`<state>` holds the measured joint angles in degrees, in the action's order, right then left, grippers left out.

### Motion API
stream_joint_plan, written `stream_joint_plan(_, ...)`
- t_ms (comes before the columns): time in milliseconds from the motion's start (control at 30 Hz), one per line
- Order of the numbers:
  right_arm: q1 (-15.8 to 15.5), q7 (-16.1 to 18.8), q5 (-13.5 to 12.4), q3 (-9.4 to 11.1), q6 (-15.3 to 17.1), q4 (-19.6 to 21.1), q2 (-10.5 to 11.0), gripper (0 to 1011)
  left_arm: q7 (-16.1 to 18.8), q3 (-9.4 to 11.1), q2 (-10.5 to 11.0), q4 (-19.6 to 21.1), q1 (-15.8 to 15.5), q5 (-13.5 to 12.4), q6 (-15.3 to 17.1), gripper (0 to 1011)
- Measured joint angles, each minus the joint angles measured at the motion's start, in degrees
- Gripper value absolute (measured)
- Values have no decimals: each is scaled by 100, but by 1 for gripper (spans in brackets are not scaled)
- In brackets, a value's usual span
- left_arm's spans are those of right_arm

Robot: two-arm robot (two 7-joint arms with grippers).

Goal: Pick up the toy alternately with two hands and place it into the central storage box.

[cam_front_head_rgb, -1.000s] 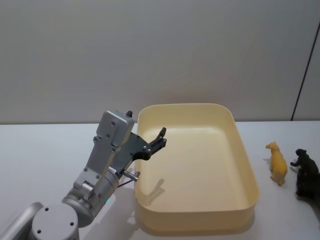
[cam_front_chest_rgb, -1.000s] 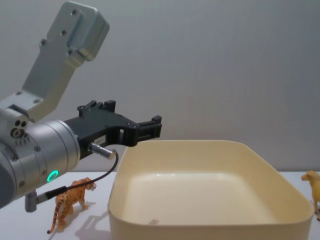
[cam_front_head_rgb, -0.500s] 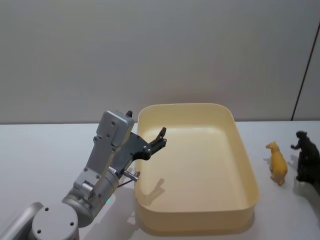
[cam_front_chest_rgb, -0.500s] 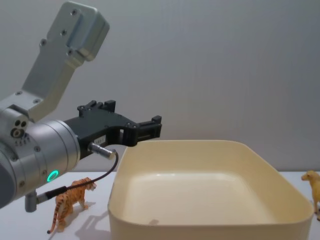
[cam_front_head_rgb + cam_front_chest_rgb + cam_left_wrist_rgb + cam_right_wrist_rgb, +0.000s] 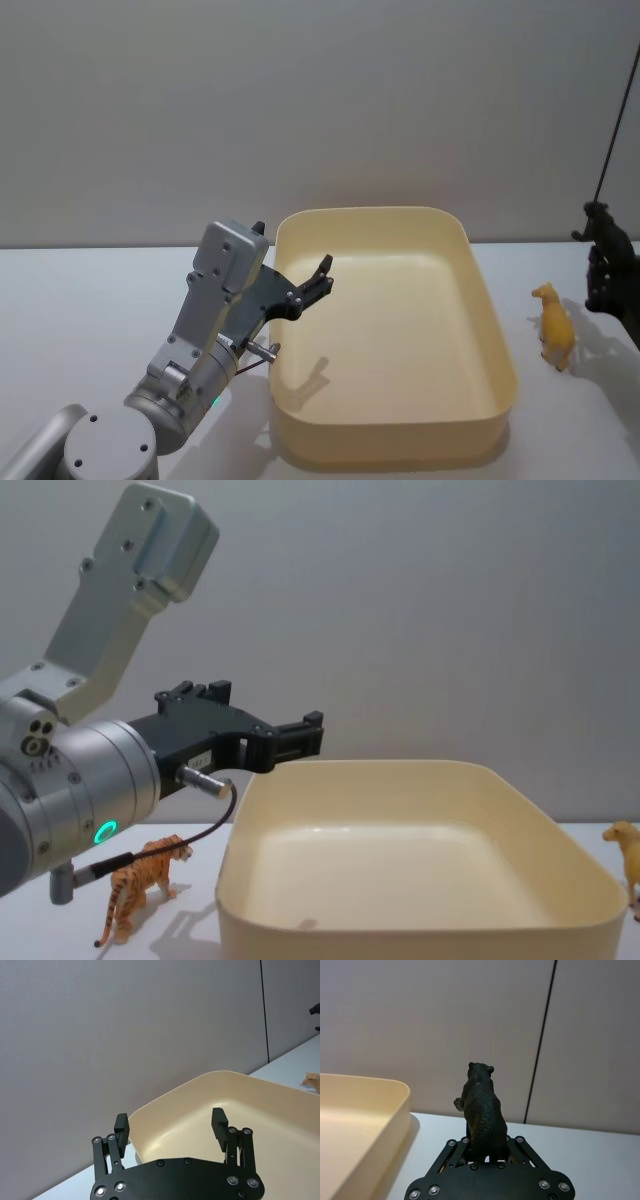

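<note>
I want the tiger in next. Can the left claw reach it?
Probably yes. The left claw is open and empty over the box, and the tiger stands free on the table just below that arm, with nothing crowding it.

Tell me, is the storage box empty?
Empty: the storage box floor is bare. The right gripper holds the black bear beside it; the open left gripper hovers at its left rim.

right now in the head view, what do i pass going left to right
left arm → box → yellow toy → black toy, held in the right gripper
</note>
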<state>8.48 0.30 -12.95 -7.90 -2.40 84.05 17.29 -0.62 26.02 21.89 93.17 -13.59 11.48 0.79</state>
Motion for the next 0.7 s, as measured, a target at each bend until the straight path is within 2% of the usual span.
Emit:
stream_joint_plan(300,166,584,-129,-18,57,104,-25,169,0,0,0,0,0,0,0,1001)
stream_joint_plan(700,455,1444,-281,-141,494,132,-131,169,0,0,0,0,0,0,0,1002)
